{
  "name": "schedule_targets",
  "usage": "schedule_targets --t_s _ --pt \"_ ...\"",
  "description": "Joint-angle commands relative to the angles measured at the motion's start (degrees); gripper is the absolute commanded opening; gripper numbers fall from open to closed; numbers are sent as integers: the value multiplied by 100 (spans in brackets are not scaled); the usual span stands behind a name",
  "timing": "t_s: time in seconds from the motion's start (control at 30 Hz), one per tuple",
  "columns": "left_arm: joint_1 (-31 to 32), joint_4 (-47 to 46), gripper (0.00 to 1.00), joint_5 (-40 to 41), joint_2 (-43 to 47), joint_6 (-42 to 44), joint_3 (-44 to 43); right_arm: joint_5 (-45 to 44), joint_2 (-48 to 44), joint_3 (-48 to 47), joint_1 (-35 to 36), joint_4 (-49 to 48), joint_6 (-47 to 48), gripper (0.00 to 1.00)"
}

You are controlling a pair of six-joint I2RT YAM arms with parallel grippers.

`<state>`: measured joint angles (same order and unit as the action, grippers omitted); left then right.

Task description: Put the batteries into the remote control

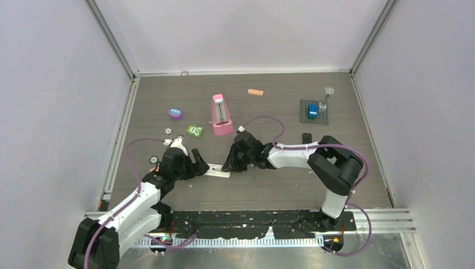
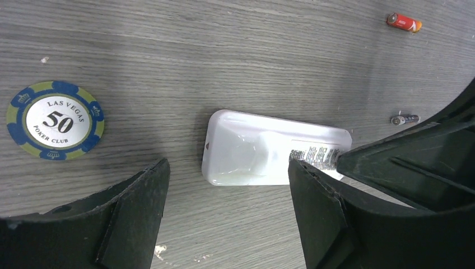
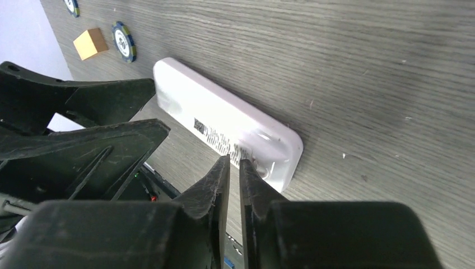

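Operator: Trouble was looked for around the remote point(image 1: 217, 172). What was noted?

Observer: The remote was seen lying flat, back upward, with a shallow recess exposed at one end. No battery was seen in it. The right gripper point(image 3: 234, 161) was found drawn almost closed, with only a sliver left between the fingers. Its tips were set on the remote where the printed label meets the recess. Nothing could be made out between them.

Operator: And the other arm?

Observer: The left gripper point(image 2: 227, 168) was held wide across the plain end of the remote, one finger off the end and one by the label. No clamping was seen, so the remote was judged to be unrestrained.

Operator: Where were the cells?

Observer: A red battery point(image 2: 403, 22) was seen well apart from the remote, out beyond its labelled end. A small grey cylinder point(image 2: 404, 119) was seen nearer that same end, but it could not be identified.

Operator: What was feared, then?

Observer: A sideways press from the narrow tips was judged likely to skate the light remote away or lift its far end, since nothing was pinning it. The two sets of fingers were crowded over opposite ends of the remote, so a knock between them was thought possible. The round battery was also judged liable to roll if it was nudged rather than squarely pinched.
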<state>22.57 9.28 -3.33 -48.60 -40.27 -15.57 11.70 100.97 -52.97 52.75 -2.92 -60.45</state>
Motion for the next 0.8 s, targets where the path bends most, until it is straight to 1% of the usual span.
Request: schedule_targets --t_s 0.0,0.17,0.3,0.37,0.4,0.5,0.53,0.57,0.6,0.63,0.7,0.73,0.77 --pt "-33 -162 79 -90 -107 -26 -107 -18 198 -252 -2 99 113 16" --pt "-35 -165 79 -78 -99 -25 -94 -70 333 -283 28 217 169 12" --pt "-33 -10 79 -50 13 -13 -174 -140 210 -302 42 252 254 11" --pt "-33 153 79 -19 157 8 -263 -206 48 -362 40 256 381 13" --pt "-33 286 79 -12 254 16 -315 -263 -10 -424 37 254 431 16" --pt "-42 688 79 61 600 45 -536 -307 -246 -591 38 353 802 20" --pt "-42 851 79 84 723 52 -615 -278 -272 -715 41 415 914 24" --pt "-42 1006 79 113 870 62 -683 -277 -324 -772 42 569 1141 27" --pt "-42 1180 80 150 1005 76 -750 -293 -359 -874 46 637 1378 32" --pt "-41 1353 80 202 1159 80 -812 -305 -418 -900 43 712 1531 34" --pt "-45 1718 81 287 1494 108 -978 -249 -492 -1008 42 834 2032 45" --pt "-50 1884 81 425 1634 137 -1066 -156 -506 -1050 47 871 2479 48" --pt "-51 2043 82 525 1761 171 -1164 15 -494 -1119 50 931 2706 53"
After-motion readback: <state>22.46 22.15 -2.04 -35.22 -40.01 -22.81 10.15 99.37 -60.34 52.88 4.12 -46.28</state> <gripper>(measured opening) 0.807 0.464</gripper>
